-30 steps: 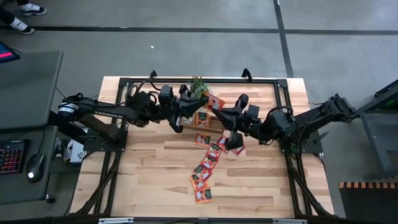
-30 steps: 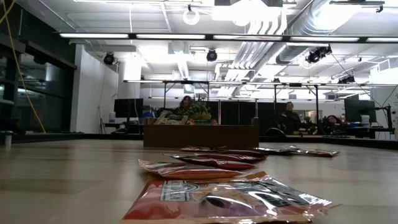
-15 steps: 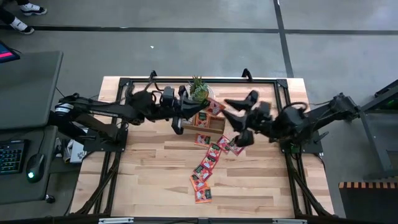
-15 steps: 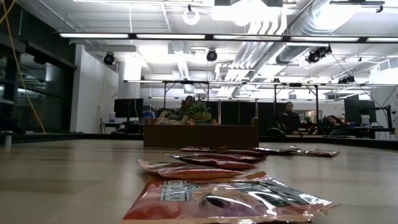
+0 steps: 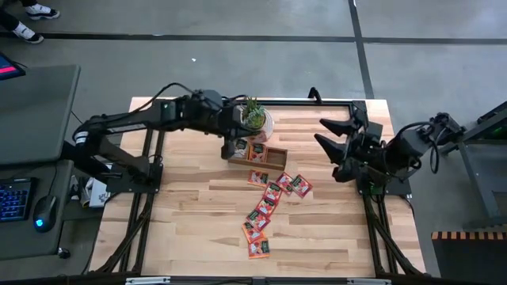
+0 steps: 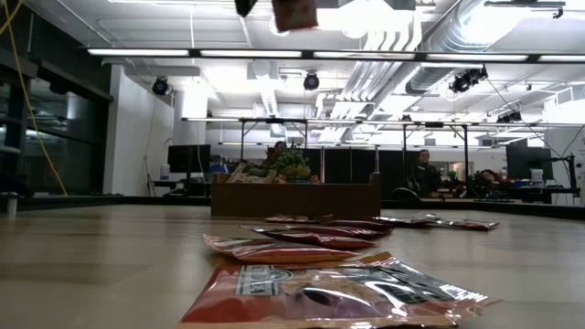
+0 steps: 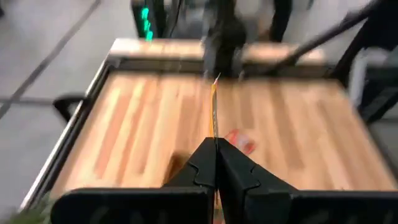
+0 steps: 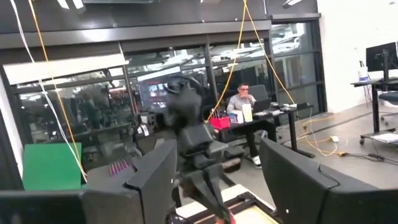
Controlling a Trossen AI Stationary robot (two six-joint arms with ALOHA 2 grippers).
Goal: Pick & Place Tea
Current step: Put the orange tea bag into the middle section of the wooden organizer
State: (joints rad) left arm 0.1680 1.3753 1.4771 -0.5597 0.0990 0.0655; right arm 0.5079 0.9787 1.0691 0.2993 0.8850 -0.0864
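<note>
Tea sachets [image 5: 265,207] mostly lie strewn across your surface [image 5: 190,214], a few already in the tray [image 5: 255,153]. Your left claw [image 5: 240,146] hangs above it, clenched on one sachet [image 7: 213,111]; your right claw [image 5: 333,145] waits released near the edge.

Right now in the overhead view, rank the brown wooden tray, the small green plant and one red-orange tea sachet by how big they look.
1. Brown wooden tray, largest.
2. Small green plant, partly behind the left arm, so unsure.
3. Red-orange tea sachet, smallest.
</note>
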